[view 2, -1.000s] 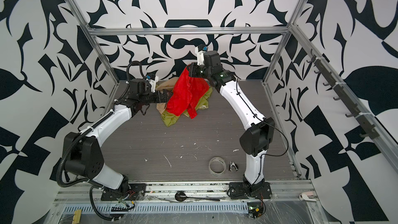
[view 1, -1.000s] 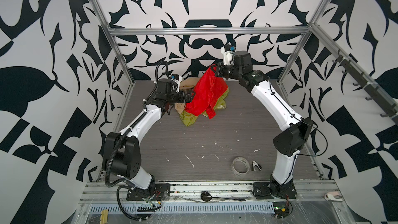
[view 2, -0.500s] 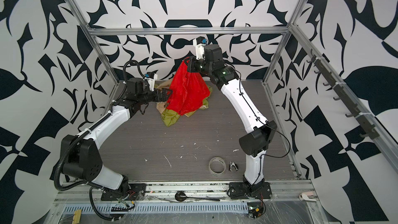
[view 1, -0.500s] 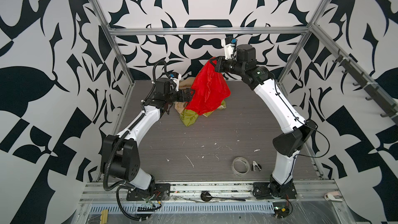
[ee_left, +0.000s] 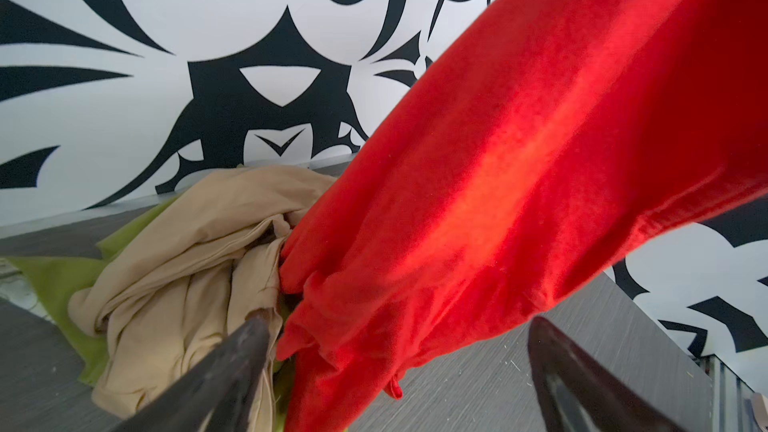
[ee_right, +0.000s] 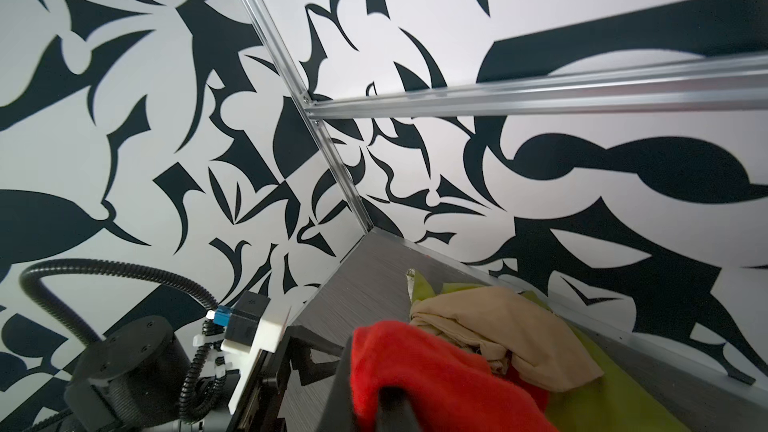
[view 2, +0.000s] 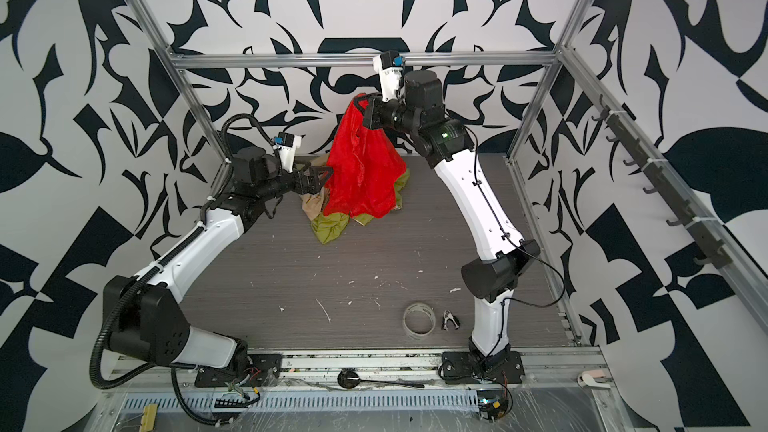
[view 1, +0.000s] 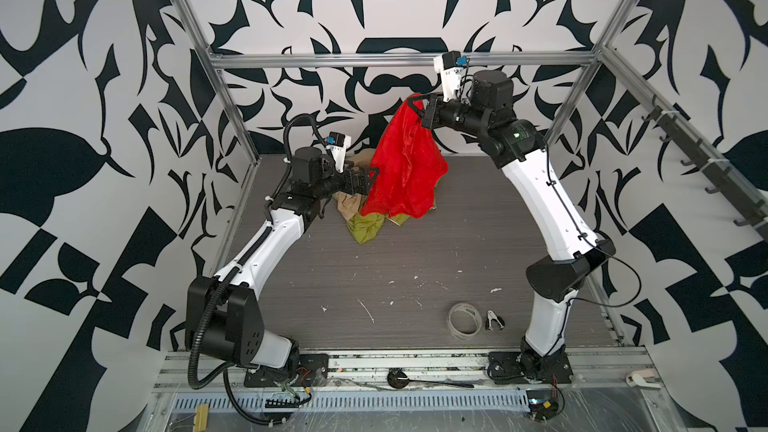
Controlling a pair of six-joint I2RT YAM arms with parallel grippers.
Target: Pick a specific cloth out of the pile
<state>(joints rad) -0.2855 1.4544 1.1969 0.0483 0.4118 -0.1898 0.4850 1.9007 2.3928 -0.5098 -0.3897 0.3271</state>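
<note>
1. The right pincer point(view 1: 417, 110), in the upper middle of a top view, is clamped tight on a top corner of the cloth point(view 1: 409, 172), which hangs from it as a long red drape.
2. Its lower hem reaches down to the pile point(view 1: 359, 220), near the frame's centre on the worktop point(view 1: 415, 280). Whether it has cleared the beige cloth point(view 1: 347, 205) and the olive cloth point(view 1: 366, 231) I cannot tell.
3. The left pincer point(view 1: 371, 178) is spread wide and holds nothing, its tips just beside the drape's left edge in both top views.
4. The fabric looks thin, light and limp, so it will likely sag, swing and snag on its neighbours. A pinch on a bunched corner or hem fold should hold best.
</note>
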